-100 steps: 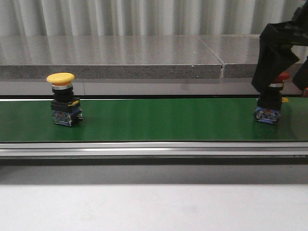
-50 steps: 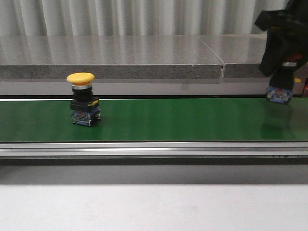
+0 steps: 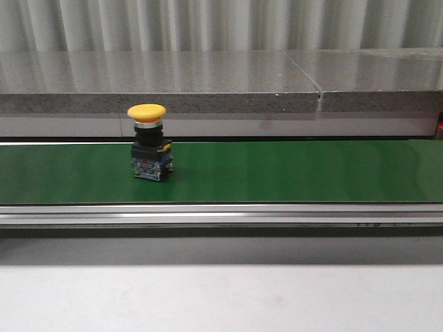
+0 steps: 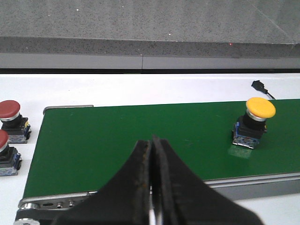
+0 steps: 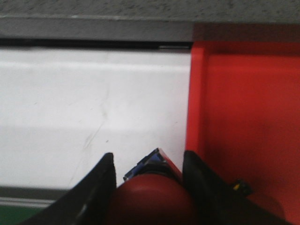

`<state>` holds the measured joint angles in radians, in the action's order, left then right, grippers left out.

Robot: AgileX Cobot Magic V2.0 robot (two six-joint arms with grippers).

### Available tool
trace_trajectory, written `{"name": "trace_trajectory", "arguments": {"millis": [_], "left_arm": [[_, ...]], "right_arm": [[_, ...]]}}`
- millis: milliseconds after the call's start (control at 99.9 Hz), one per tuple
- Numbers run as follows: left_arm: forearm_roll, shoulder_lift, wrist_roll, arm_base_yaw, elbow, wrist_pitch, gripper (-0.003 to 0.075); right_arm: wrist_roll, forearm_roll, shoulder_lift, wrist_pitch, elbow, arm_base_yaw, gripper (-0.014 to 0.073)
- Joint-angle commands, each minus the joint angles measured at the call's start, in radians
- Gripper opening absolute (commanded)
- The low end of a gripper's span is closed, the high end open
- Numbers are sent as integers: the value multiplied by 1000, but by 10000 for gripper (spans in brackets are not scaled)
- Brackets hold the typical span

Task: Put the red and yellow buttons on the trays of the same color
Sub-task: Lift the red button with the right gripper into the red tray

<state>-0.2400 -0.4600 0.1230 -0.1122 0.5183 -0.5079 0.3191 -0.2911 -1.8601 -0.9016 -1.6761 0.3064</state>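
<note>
A yellow button (image 3: 147,141) (image 4: 253,121) stands upright on the green belt (image 3: 277,173), left of its middle in the front view. My left gripper (image 4: 152,143) is shut with nothing in it, over the belt's near edge and well apart from the yellow button. My right gripper (image 5: 147,161) is shut on a red button (image 5: 152,199), held above the white table by the edge of the red tray (image 5: 243,122). Two more red buttons (image 4: 10,119) stand on the white table off the belt's end. Neither gripper shows in the front view. The yellow tray is out of view.
A grey stone ledge (image 3: 208,76) runs behind the belt. A metal rail (image 3: 221,216) edges the belt's front side. A small black connector (image 4: 258,86) lies on the white table beyond the belt.
The yellow button has ridden the belt to the right. My right gripper lifted the red button off the belt and left the front view to the right.
</note>
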Motion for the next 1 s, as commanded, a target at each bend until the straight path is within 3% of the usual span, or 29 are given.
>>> {"name": "trace_trajectory", "arguments": {"millis": [0, 320, 741, 881, 991], "left_arm": [[-16, -3, 0, -6, 28, 66, -20], [-16, -3, 0, -6, 28, 66, -20], [-16, -3, 0, -6, 28, 66, -20], [-16, -3, 0, -6, 28, 66, -20], [-16, -3, 0, -6, 28, 66, -20]], "right_arm": [[9, -14, -21, 27, -102, 35, 158], [8, -12, -218, 4, -272, 93, 158], [8, 4, -303, 65, -273, 102, 161], [8, 5, -311, 65, -273, 102, 218], [8, 5, -311, 66, -273, 102, 363]]}}
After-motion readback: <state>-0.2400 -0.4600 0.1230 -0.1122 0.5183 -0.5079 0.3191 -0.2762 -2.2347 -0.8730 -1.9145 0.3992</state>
